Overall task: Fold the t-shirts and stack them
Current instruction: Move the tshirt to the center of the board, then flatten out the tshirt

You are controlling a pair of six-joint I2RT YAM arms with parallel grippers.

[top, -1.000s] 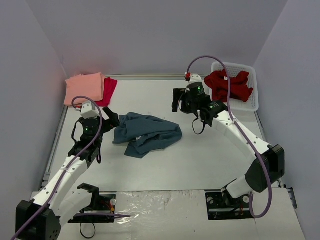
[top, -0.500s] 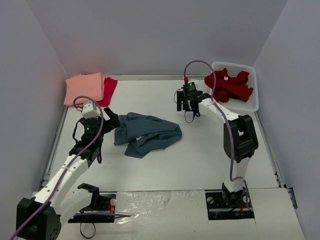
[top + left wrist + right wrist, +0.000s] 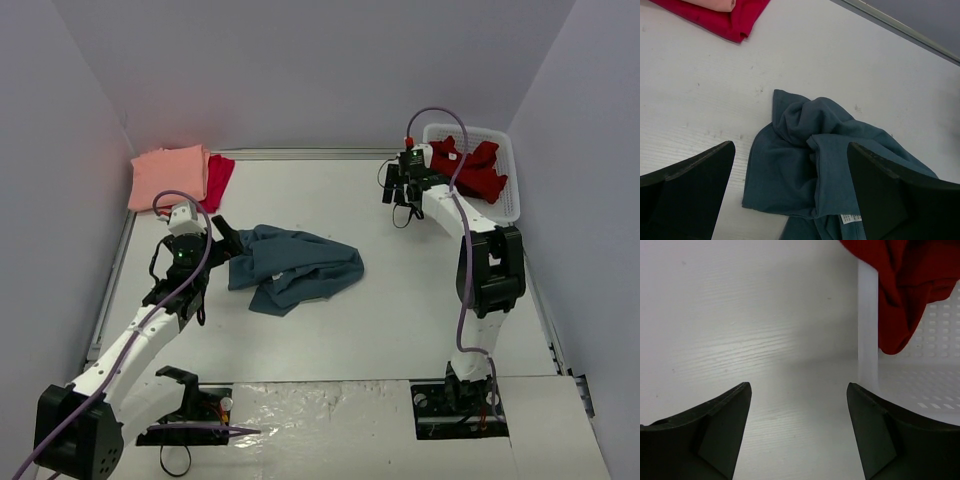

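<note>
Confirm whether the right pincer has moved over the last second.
Yes. The right pincer has moved right across the table, ending beside the left rim of the white basket that holds the dark red shirt.

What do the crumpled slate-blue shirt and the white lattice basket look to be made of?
The crumpled slate-blue shirt: soft matte cloth, possibly cotton; it lies in limp folds, with a sewn label showing. The white lattice basket: rigid moulded plastic, faintly glossy, by its smooth straight wall and regular perforations.
</note>
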